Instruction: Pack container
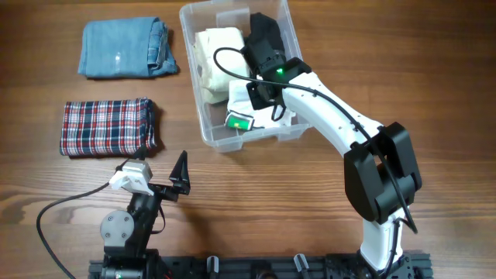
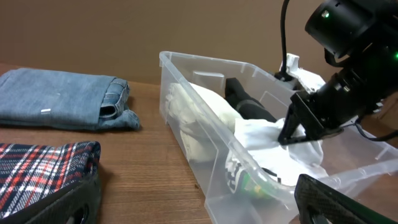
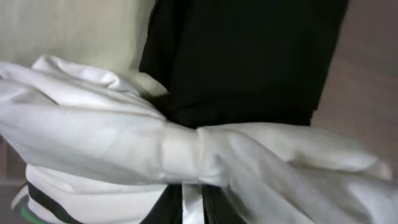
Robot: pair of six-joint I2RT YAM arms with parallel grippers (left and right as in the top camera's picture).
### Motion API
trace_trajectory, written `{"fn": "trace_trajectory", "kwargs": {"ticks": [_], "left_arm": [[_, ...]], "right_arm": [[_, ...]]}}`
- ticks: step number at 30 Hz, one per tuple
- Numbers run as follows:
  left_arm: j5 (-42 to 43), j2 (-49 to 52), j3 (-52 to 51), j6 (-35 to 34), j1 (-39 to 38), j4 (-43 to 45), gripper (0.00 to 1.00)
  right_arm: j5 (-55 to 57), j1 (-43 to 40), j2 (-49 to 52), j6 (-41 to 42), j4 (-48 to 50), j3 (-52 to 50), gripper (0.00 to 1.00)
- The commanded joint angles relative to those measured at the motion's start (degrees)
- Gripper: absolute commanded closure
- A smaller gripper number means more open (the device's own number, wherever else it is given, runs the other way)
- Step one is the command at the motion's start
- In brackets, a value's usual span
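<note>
Clearly see-through, the rectangular container [image 1: 221, 143] with rounded rim sits upper centre in the overhead view; right gripper [image 2: 289, 135] seemingly pinches a white garment [image 2: 273, 155] inside; left gripper [image 1: 172, 184] gapes empty.

It looks like a robotics lab bench rather than a home. A left arm [image 1: 128, 225] and a right arm [image 1: 333, 116] stand on a black rail [image 1: 256, 267] at the edge of a wooden table [image 1: 256, 178], with a cable [image 1: 54, 213] trailing. Folded jeans [image 1: 124, 48], a plaid cloth [image 1: 107, 126] and a clear bin [image 1: 194, 23] are laid out before a plain brown wall [image 2: 155, 25].
</note>
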Motion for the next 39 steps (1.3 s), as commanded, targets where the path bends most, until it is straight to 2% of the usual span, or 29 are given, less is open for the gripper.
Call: {"fn": "trace_trajectory", "kwargs": {"ticks": [1, 6, 12, 18, 27, 33, 39], "left_arm": [[-0.3, -0.3, -0.3, 0.9, 0.4, -0.3, 0.0], [-0.3, -0.3, -0.3, 0.9, 0.4, -0.3, 0.0], [-0.3, -0.3, -0.3, 0.9, 0.4, -0.3, 0.0], [-0.3, -0.3, -0.3, 0.9, 0.4, -0.3, 0.0], [-0.3, -0.3, -0.3, 0.9, 0.4, -0.3, 0.0], [-0.3, -0.3, -0.3, 0.9, 0.4, -0.3, 0.0], [-0.3, -0.3, -0.3, 0.9, 0.4, -0.3, 0.0]], "right_arm": [[3.2, -0.2, -2.0, 1.8, 1.1, 1.7, 0.92], [3.0, 0.6, -2.3, 1.7, 0.9, 1.7, 0.92], [1.7, 1.1, -2.4, 1.4, -5.4, 1.7, 0.94], [-8.3, 1.1, -2.4, 1.1, -13.3, 1.7, 0.95], [-12.4, 1.1, -2.4, 3.1, -19.5, 1.7, 0.95], [-15.1, 1.6, -2.4, 9.5, -22.9, 1.7, 0.96], [-14.2, 5.5, -2.4, 20.3, -22.6, 1.7, 0.96]]}}
